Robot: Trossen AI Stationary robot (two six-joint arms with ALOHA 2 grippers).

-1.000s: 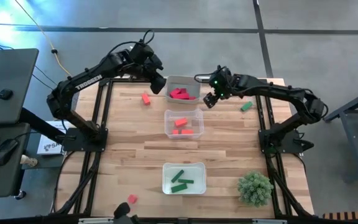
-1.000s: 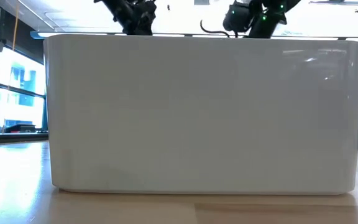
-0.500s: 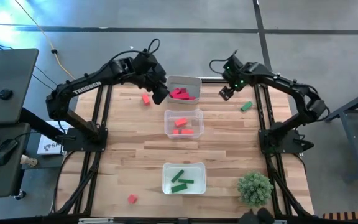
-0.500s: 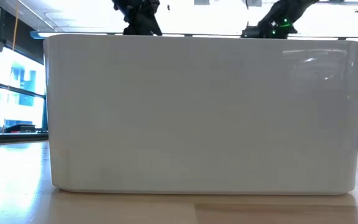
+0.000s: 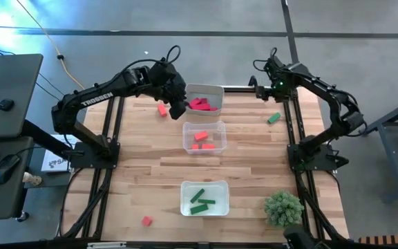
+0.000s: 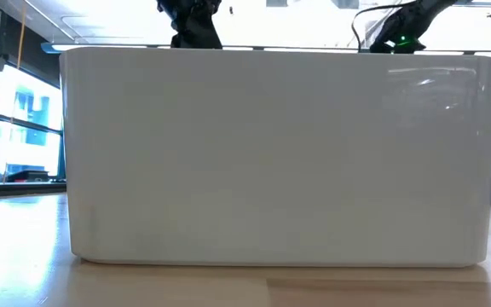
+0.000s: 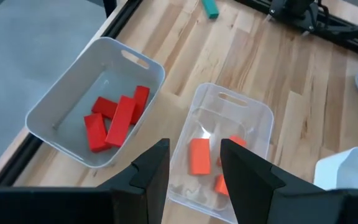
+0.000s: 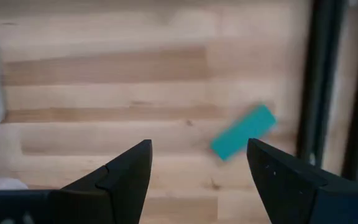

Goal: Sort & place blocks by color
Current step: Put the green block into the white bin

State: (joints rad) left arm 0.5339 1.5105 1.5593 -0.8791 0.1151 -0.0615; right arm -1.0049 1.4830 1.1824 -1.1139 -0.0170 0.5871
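Observation:
My left gripper [image 5: 179,108] [image 7: 194,168] is open and empty. It hangs over the gap between the far tray [image 5: 216,90] [image 7: 55,112], which holds crimson-pink blocks [image 5: 200,104] [image 7: 114,119], and the middle clear tray [image 5: 186,142] [image 7: 263,118], which holds orange-red blocks [image 5: 202,137] [image 7: 198,155]. My right gripper [image 5: 260,92] [image 8: 197,168] is open and empty above the table's far right corner. A loose green block [image 5: 274,118] [image 8: 243,132] lies flat just ahead of it. An orange-red block [image 5: 162,109] lies left of the far tray. A pink block [image 5: 146,220] lies near the near edge.
The near tray [image 5: 185,188] holds green blocks [image 5: 202,202], and its white wall [image 6: 280,153] fills the low view. A bushy green plant [image 5: 283,209] stands at the near right corner. Black frame rails [image 5: 290,121] run along the table's sides.
My right gripper has swung away from the far tray toward the table's far right corner, open throughout. My left gripper has moved a little toward the near edge, to the far tray's left near corner. The blocks have kept their places.

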